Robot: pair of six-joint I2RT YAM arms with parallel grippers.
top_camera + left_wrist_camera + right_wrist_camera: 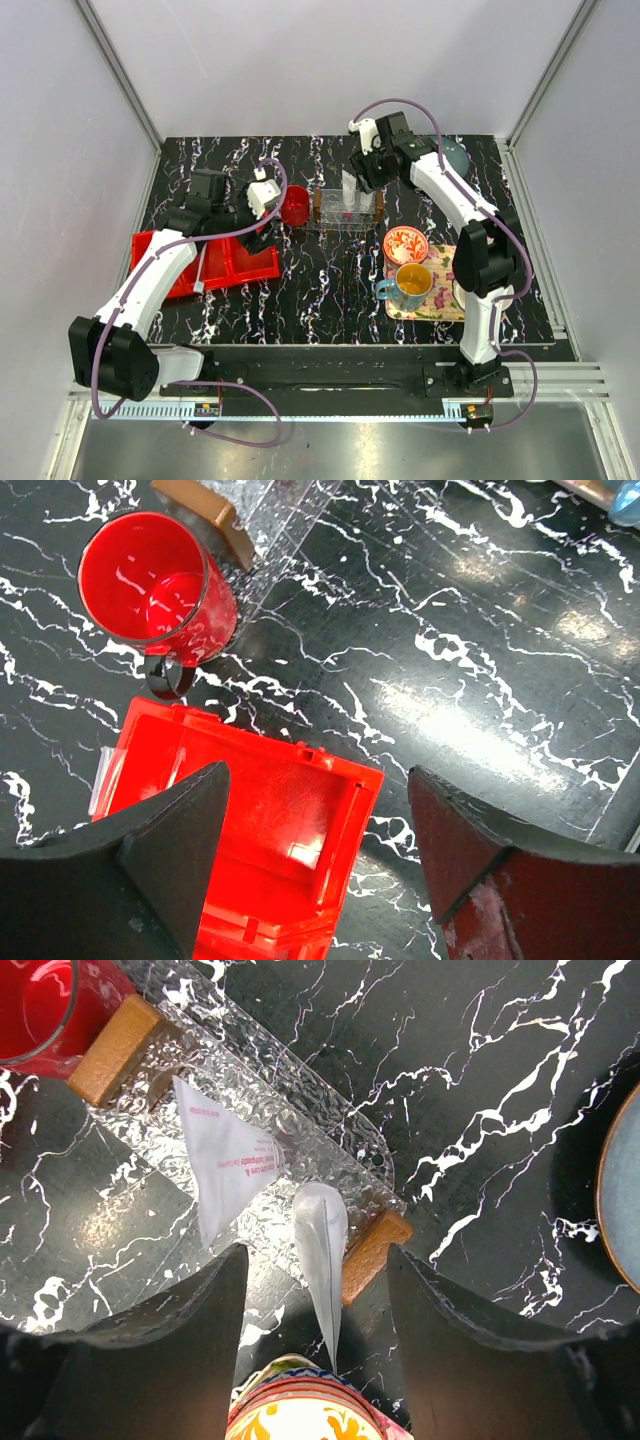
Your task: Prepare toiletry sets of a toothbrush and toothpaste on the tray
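The clear rectangular tray (326, 218) with brown end handles lies mid-table; it also shows in the right wrist view (300, 1090). Two white toothpaste tubes stand on it, crimped ends up: one with pink print (232, 1160), one seen edge-on (322, 1245). They also show in the top view (349, 192). My right gripper (318, 1260) (363, 180) is open just above the edge-on tube, a finger on either side, not touching. A slim pale stick, apparently the toothbrush (202, 270), lies in the red bin (160, 250). My left gripper (318, 860) (262, 230) is open and empty over the bin's right compartment (290, 820).
A red cup (294, 205) (155, 580) stands between the bin and the clear tray. A floral tray (440, 305) at the right holds a patterned bowl (405, 243) and a blue mug (410, 285). A grey-blue dish (456, 155) sits at the back right.
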